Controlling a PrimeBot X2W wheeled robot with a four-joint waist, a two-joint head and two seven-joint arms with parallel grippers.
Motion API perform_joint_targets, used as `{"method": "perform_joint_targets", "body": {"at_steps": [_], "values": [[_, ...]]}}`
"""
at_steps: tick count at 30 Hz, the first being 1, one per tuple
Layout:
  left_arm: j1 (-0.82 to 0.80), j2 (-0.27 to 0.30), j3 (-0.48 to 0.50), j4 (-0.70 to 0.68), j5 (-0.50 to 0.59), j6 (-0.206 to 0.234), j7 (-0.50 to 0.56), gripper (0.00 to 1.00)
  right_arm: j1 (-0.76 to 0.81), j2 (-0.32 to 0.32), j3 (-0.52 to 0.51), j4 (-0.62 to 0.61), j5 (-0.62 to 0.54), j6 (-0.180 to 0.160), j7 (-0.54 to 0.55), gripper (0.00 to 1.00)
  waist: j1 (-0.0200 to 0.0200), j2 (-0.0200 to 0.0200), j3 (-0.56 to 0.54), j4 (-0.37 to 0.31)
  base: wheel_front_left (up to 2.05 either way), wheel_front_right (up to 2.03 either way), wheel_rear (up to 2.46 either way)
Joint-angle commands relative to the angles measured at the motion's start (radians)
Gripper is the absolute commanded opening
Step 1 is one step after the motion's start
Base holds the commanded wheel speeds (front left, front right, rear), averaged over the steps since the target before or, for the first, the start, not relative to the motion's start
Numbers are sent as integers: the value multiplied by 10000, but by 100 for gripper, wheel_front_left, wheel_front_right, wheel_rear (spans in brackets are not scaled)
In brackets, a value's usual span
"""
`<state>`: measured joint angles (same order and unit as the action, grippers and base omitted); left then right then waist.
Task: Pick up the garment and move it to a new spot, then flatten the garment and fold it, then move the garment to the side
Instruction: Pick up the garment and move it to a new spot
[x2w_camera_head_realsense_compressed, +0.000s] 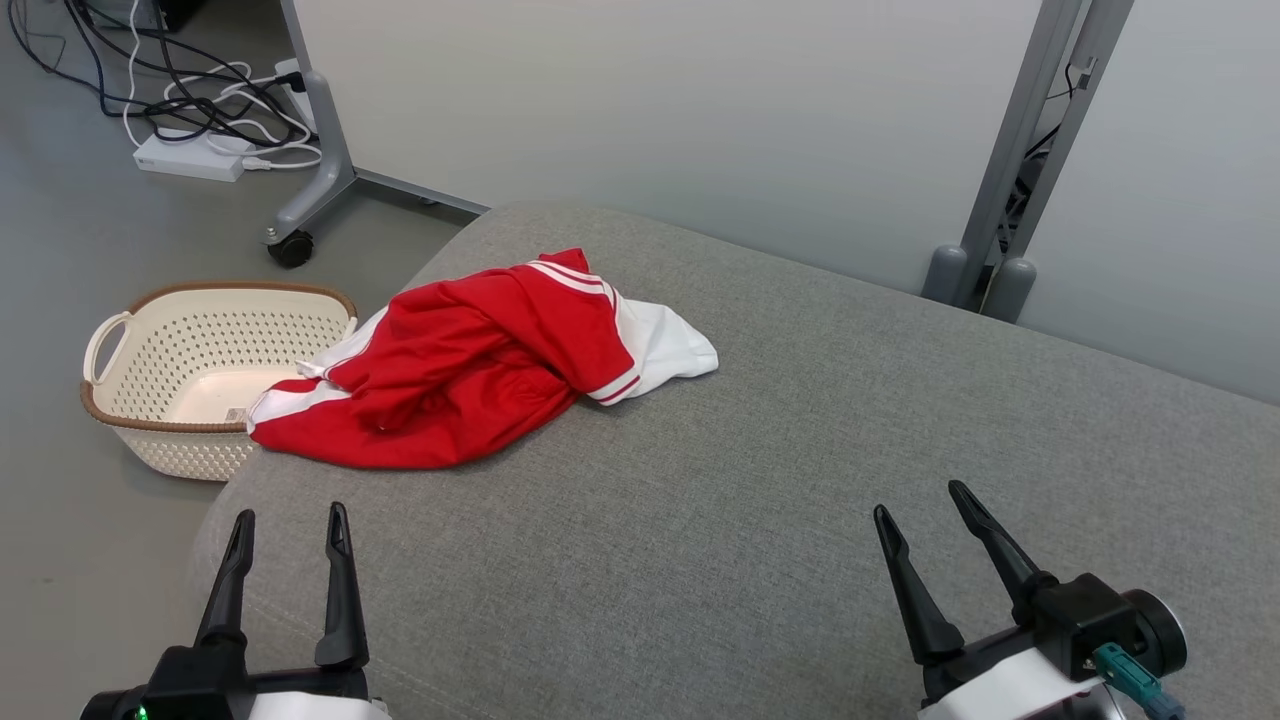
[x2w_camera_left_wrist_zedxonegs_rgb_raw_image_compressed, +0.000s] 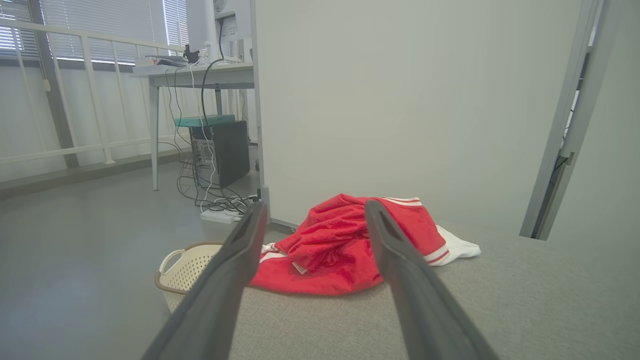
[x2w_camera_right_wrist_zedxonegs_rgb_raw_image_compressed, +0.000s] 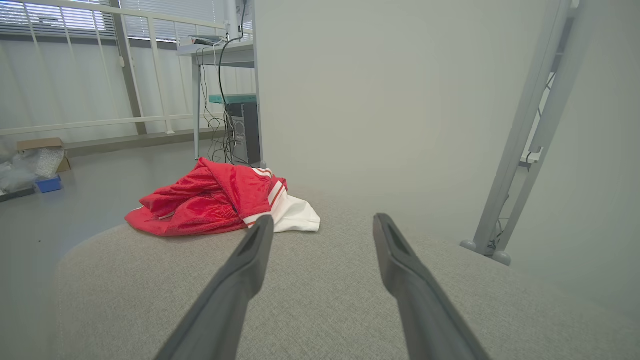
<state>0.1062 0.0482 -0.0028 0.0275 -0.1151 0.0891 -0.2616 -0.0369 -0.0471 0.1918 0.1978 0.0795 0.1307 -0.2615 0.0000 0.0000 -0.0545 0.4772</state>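
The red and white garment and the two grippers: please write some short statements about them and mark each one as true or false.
1. The garment is neatly folded. False: it lies in a crumpled heap.
2. The garment rests on the grey cushion. True.
3. The left gripper is shut on the garment. False: it is open, empty and apart from the garment.
4. The right gripper is open and holds nothing. True.
5. The basket stands on top of the cushion. False: it stands on the floor, beside the cushion on the robot's left.
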Motion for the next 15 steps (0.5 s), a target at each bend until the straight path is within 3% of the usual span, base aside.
{"method": "perform_joint_targets", "body": {"at_steps": [1, 6, 15], "values": [[70, 41, 42, -58, -73, 36, -45, 100, -78, -64, -16, 9, -41, 1, -58, 100, 0, 0, 28, 23, 0, 0, 0], [56, 41, 8, -10, -154, 25, -43, 100, 43, -64, -113, 35, -84, 1, -59, 100, 0, 0, 58, 39, 0, 0, 0], [-1034, 41, -83, 849, -441, -542, -44, 100, 379, -64, -557, -176, -369, 1, -59, 100, 0, 0, 479, 188, 0, 0, 0]]}}
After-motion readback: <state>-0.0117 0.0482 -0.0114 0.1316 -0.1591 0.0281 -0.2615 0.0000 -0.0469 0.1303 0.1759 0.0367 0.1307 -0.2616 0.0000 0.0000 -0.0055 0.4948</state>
